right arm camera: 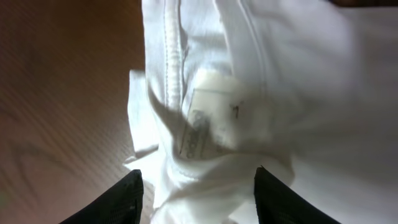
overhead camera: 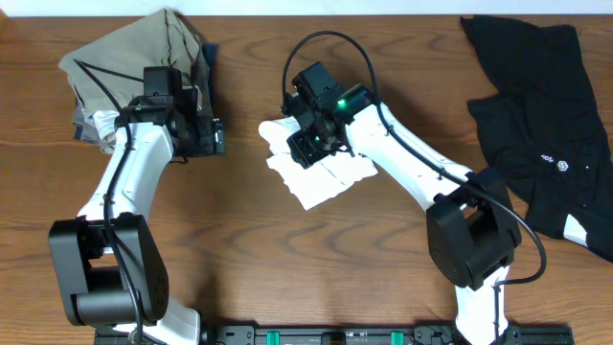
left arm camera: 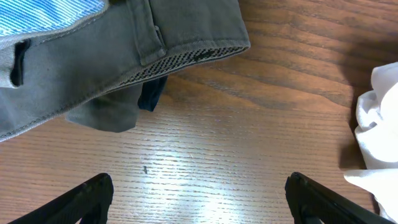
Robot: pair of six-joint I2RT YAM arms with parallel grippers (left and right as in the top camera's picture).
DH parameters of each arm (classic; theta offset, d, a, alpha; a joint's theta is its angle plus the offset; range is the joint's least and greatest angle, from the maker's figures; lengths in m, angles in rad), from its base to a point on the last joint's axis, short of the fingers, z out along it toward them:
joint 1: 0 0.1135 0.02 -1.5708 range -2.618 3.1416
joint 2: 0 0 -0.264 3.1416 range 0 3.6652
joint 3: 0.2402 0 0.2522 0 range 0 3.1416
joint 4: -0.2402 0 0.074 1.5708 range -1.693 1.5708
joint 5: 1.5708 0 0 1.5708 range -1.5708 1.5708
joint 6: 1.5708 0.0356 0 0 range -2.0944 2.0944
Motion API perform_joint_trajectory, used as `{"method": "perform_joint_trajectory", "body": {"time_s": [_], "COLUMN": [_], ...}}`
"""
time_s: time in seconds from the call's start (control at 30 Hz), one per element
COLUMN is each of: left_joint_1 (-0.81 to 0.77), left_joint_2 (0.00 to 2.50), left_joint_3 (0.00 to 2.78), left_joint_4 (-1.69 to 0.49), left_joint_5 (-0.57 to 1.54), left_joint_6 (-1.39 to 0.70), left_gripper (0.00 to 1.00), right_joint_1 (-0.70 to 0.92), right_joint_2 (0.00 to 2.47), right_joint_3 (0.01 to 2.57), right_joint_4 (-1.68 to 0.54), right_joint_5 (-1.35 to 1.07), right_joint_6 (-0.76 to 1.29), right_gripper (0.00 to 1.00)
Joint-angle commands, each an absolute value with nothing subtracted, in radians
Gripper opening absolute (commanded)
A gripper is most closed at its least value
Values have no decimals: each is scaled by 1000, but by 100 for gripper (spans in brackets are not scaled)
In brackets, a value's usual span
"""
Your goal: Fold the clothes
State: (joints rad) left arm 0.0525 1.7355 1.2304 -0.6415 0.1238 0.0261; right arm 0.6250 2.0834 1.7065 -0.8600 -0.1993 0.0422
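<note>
White T-shirt [overhead camera: 326,182], crumpled in soft folds on bench [overhead camera: 249,249], label [right arm camera: 205,124] showing, beneath part-open right gripper [right arm camera: 199,180]; left gripper [left arm camera: 199,183] spread, empty

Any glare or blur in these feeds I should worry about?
Right wrist: the white garment fills most of the frame, soft-focused and bright, and the text on its label is unreadable. Left wrist: there is a glare patch on the table, but the khaki garment is sharp. Overhead: evenly lit and sharp, though the black garment shows little fold detail.

My right arm [overhead camera: 402,158] hides part of the white T-shirt [overhead camera: 324,187]; I can't read its blurred label [right arm camera: 199,132]; the black garment [overhead camera: 527,86] runs off right.
</note>
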Motion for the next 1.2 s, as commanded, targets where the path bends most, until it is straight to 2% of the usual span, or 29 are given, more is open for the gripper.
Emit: {"method": "perform_joint_trajectory", "body": {"time_s": [0.0, 0.23, 0.37, 0.77, 0.97, 1.17], "left_joint_1": [57, 57, 57, 77, 120, 145], "left_joint_2": [1719, 1719, 1719, 1719, 1719, 1719], "left_joint_3": [1248, 1248, 1248, 1248, 1248, 1248], "left_joint_4": [-639, -639, -640, -640, -649, -650], "left_joint_5": [118, 118, 118, 118, 119, 120], "left_joint_6": [25, 25, 25, 25, 25, 24], "left_gripper": [89, 89, 89, 89, 89, 89], "right_joint_1": [612, 602, 609, 688, 736, 738], "right_joint_2": [2048, 2050, 2059, 2063, 2063, 2063], "right_joint_3": [1729, 1712, 1706, 1665, 1604, 1600], "right_joint_4": [-849, -848, -863, -979, -938, -901], "right_joint_5": [-130, -64, -97, -290, -318, -318], "right_joint_6": [20, 6, -11, 5, 29, 28], "right_gripper": [55, 47, 34, 11, 11, 19]}}
